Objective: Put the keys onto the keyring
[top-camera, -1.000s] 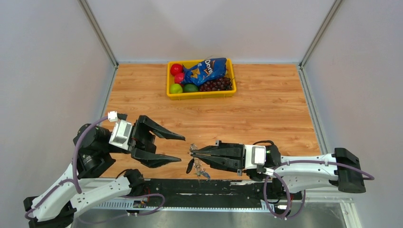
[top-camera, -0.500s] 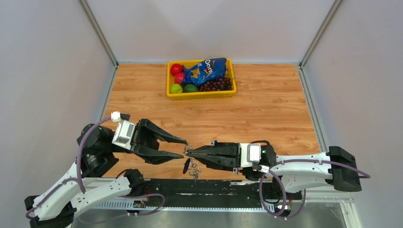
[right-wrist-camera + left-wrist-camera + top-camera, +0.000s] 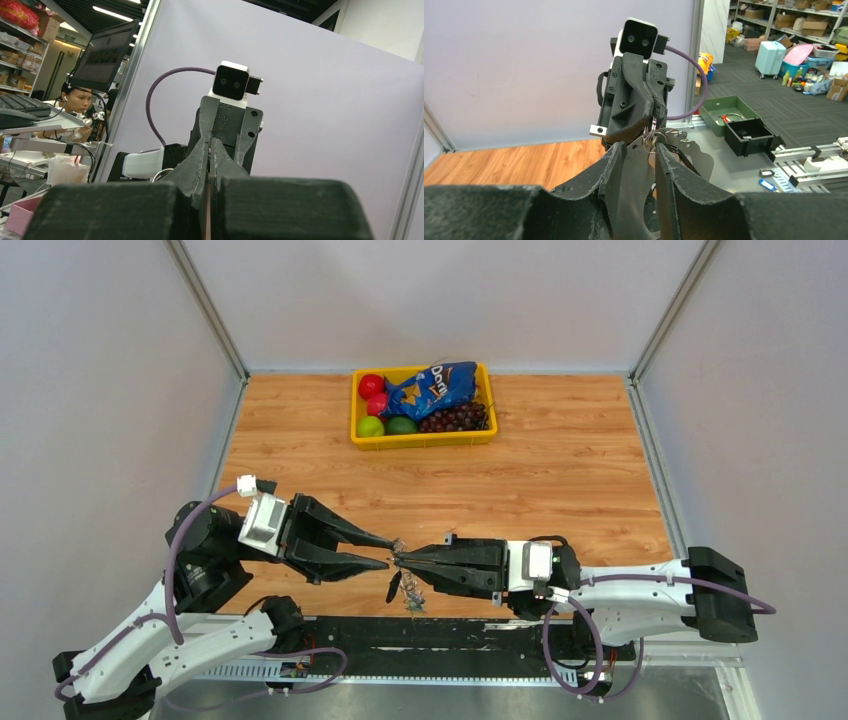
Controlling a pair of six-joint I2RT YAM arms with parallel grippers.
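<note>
Jaws of right gripper [image 3: 401,561] pinching keyring [image 3: 650,141], left gripper [image 3: 388,552] part-spread, wooden table [image 3: 560,470], grey walls [image 3: 450,300]

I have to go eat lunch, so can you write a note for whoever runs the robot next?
Left tool: open, one jaw on each side of the keyring; no grip seen yet.
Right tool: shut on the keyring, holding it in the air.
Keys: dangle under the tool tips, so some seem to be on already; too small to tell if all are.
Left to do: grip with the left tool, check the keys, thread any missing.
</note>
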